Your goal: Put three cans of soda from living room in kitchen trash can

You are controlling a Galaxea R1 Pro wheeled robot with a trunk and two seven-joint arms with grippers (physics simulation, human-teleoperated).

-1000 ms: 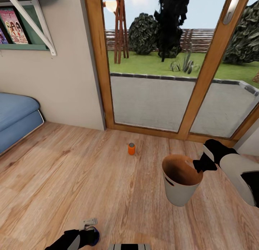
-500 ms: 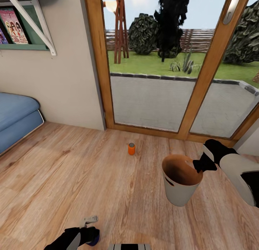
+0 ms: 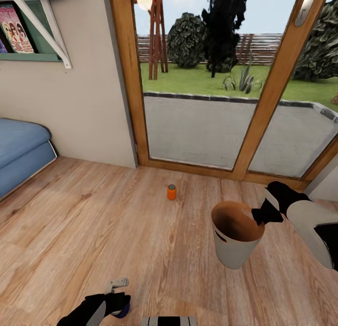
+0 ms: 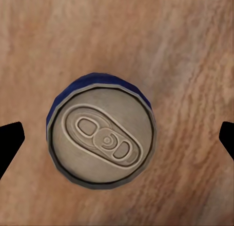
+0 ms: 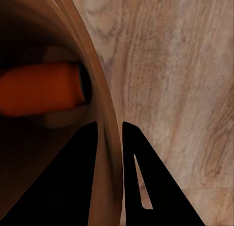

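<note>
L gripper (image 3: pixel 117 301), black, sits low at the near edge of the head view, over a dark blue soda can w/ grey top (image 4: pixel 101 137) standing upright on the pale wood plank floor (image 3: pixel 94 232). In the L wrist view the can's pull-tab lid lies midway between the two black fingertips (image 4: pixel 9 143), w/ floor showing on both sides, so the gripper is spread wide, not touching the can.

R gripper (image 5: pixel 109 133), further out, is clenched on the rim of the round tapered bin, grey outside, orange-brown inside (image 3: pixel 234 255): one finger inside the wall, one outside. Bin looks lifted off the floor, slightly tilted. Inside it, R wrist view shows an orange soda can lying on its side (image 5: pixel 44 92) at the bottom.

Beyond & left of the R gripper, a second orange soda can (image 3: pixel 172 192) stands upright on the floor, well apart from the bin, near the wood-framed glass doors (image 3: pixel 136 105). Blue sofa (image 3: pixel 21 152) far left, against the wall.
</note>
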